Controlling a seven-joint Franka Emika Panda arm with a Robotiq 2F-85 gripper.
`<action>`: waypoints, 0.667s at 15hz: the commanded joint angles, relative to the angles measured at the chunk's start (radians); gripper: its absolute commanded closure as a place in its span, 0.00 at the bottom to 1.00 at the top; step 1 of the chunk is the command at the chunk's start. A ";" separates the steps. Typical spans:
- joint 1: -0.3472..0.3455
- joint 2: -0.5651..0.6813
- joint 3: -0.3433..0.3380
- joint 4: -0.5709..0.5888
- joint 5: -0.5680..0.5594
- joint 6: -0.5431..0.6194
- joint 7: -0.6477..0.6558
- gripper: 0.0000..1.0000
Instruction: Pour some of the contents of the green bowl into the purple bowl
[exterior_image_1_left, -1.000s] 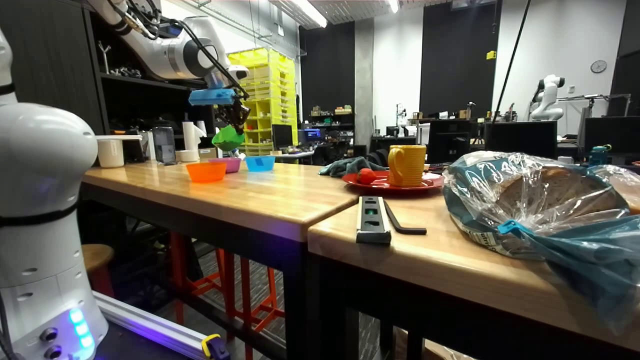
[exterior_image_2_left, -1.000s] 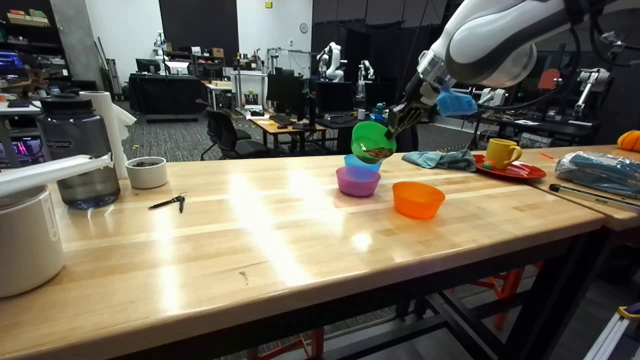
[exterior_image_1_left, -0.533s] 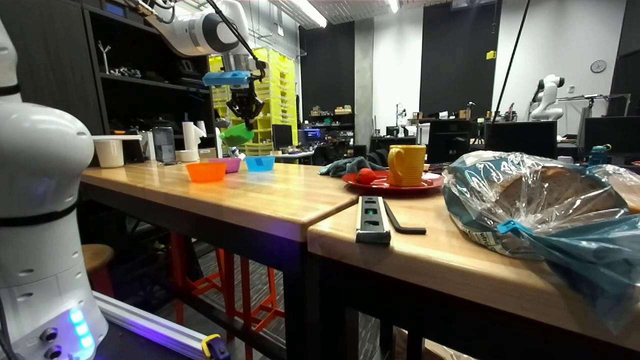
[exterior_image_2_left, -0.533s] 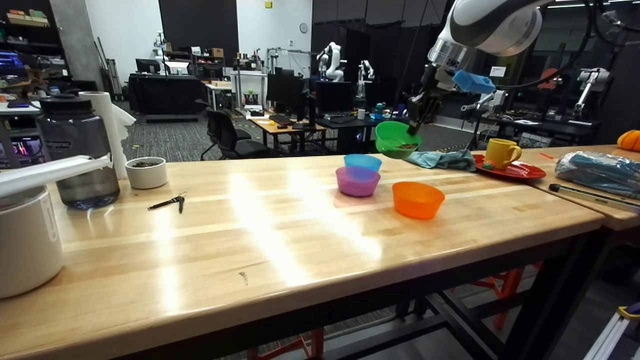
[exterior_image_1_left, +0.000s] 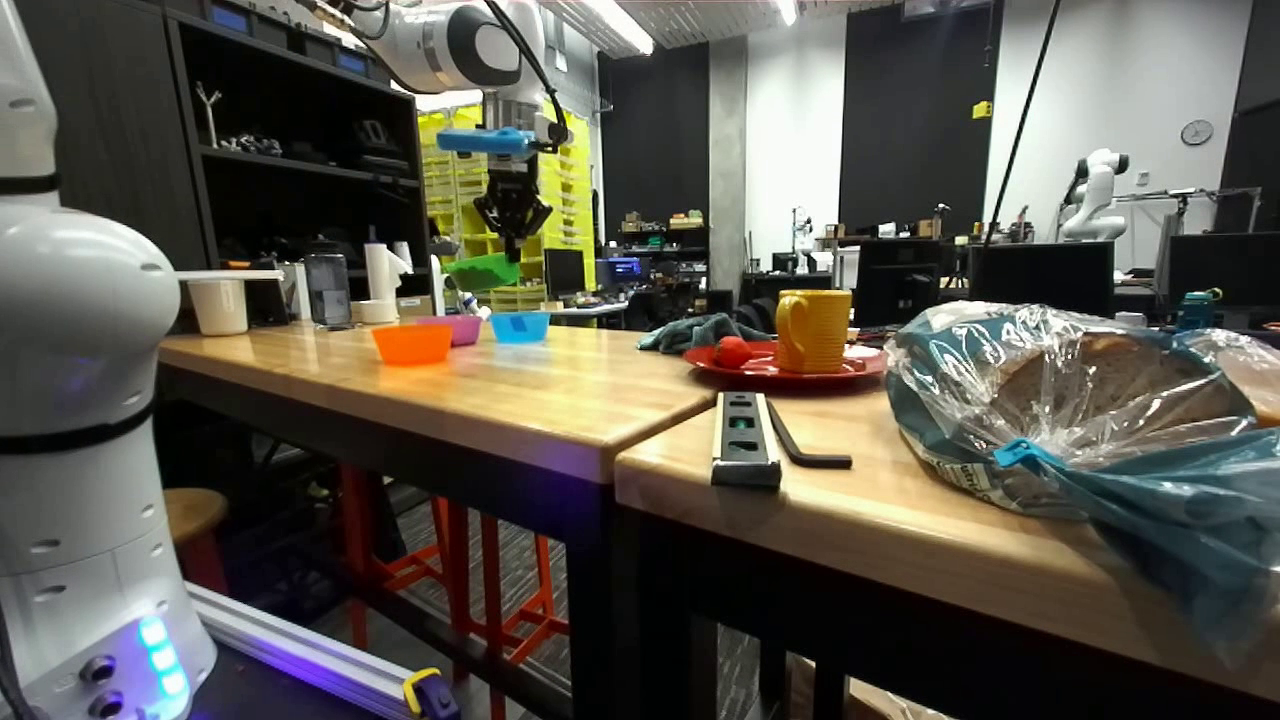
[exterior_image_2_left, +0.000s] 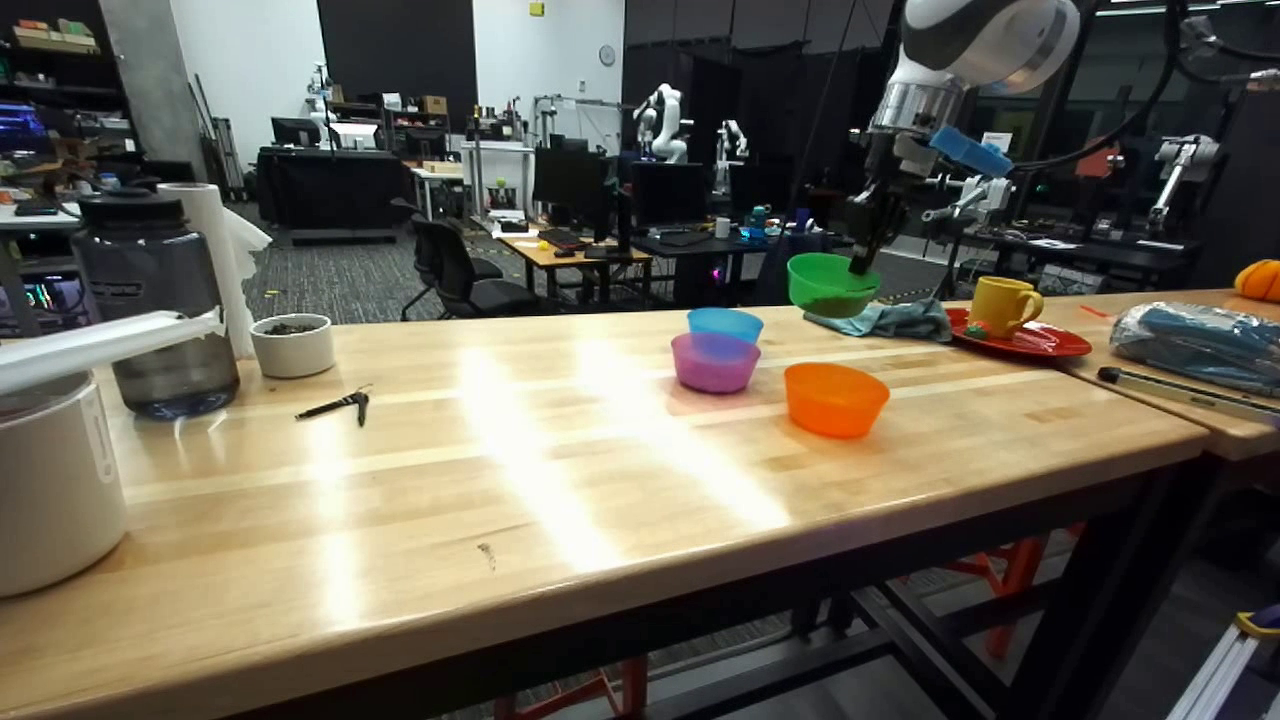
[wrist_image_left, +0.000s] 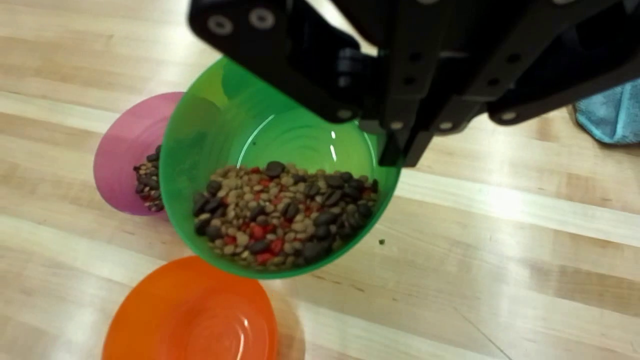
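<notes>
Black gripper (wrist_image_left: 404, 150) at top of the wrist view, pinching the rim of the green bowl (wrist_image_left: 295, 135) near centre, dark, tan and red bits (wrist_image_left: 285, 220) in it, purple bowl (wrist_image_left: 120, 160) beyond at left, more bits inside, orange bowl (wrist_image_left: 190, 315) lower left, wooden tabletop (wrist_image_left: 500, 300)

Past the far edge of the pale wooden bench (exterior_image_2_left: 430, 440), streaked grey carpet (exterior_image_2_left: 320, 275) runs back to white walls (exterior_image_2_left: 545, 70) with a tall black panel (exterior_image_2_left: 395, 60), a round clock (exterior_image_2_left: 607, 56) and a grey pillar (exterior_image_2_left: 148, 80); a black office chair (exterior_image_2_left: 498, 298) stands there. In an exterior view, a yellow shelving unit (exterior_image_1_left: 570, 160) and a black cabinet (exterior_image_1_left: 100, 110) rise beyond the bench, strip lights (exterior_image_1_left: 620, 25) glow overhead, and red legs (exterior_image_1_left: 492, 600) show beneath its near edge.
</notes>
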 joint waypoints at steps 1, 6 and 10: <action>-0.029 0.073 -0.013 0.104 0.031 -0.104 -0.050 0.99; -0.060 0.139 -0.008 0.159 0.014 -0.119 -0.028 0.99; -0.075 0.190 -0.008 0.200 0.013 -0.112 0.013 0.99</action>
